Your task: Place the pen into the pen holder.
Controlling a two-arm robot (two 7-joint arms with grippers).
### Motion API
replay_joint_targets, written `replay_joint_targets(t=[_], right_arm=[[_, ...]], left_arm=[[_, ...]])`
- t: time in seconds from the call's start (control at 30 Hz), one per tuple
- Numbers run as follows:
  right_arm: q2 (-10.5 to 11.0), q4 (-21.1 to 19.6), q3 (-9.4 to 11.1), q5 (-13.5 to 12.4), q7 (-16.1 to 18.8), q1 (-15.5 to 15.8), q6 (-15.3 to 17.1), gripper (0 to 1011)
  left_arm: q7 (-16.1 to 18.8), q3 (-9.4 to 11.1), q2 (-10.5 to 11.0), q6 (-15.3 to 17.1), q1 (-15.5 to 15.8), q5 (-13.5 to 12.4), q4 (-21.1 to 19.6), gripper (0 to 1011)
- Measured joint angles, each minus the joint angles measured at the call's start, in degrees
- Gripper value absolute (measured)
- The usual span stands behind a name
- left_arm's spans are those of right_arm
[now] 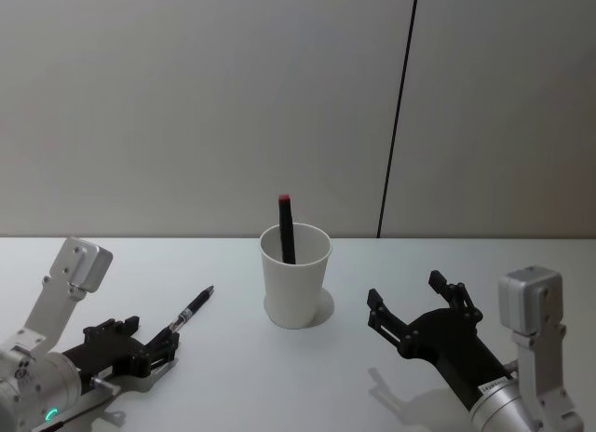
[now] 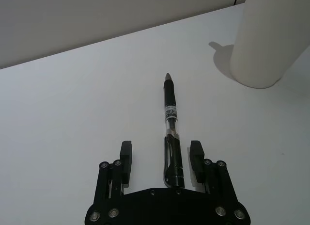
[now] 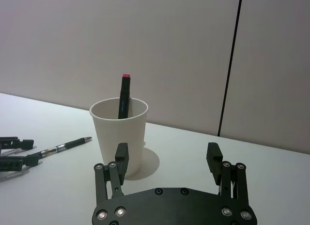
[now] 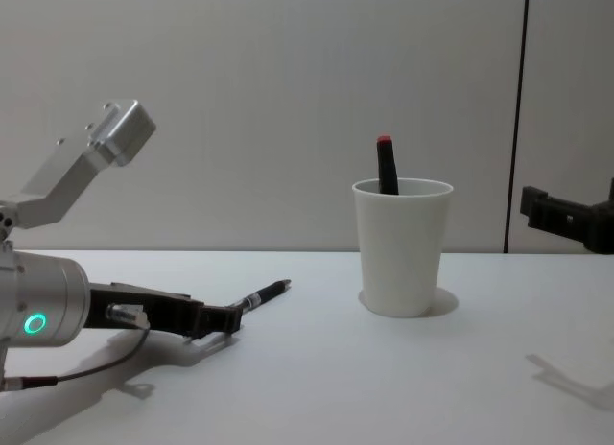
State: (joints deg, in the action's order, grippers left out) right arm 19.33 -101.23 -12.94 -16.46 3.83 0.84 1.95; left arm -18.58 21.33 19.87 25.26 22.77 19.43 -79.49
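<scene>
A black pen point(image 1: 193, 309) with a clear section lies on the white table, left of the pen holder point(image 1: 295, 278), a white paper cup. My left gripper point(image 1: 163, 344) is low over the table and open. In the left wrist view the pen's point(image 2: 170, 108) rear end lies between the fingers point(image 2: 126, 157), with gaps on both sides. A black marker with a red top point(image 1: 285, 222) stands inside the pen holder point(image 4: 401, 248). My right gripper point(image 1: 405, 290) hovers open, right of the cup, with nothing in it.
The white table point(image 1: 233, 385) runs back to a pale wall with a dark vertical seam point(image 1: 399, 115). Bare tabletop lies between the pen and the cup and in front of both.
</scene>
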Motion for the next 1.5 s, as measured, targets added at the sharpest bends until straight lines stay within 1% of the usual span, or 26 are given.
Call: replay_joint_targets(t=[1.5], right_arm=[[0.0,0.0,0.0,0.0,0.0,0.0,0.0,1001]], left_arm=[[-0.1,0.1,-0.1,0.0,0.0,0.0,0.2,449]])
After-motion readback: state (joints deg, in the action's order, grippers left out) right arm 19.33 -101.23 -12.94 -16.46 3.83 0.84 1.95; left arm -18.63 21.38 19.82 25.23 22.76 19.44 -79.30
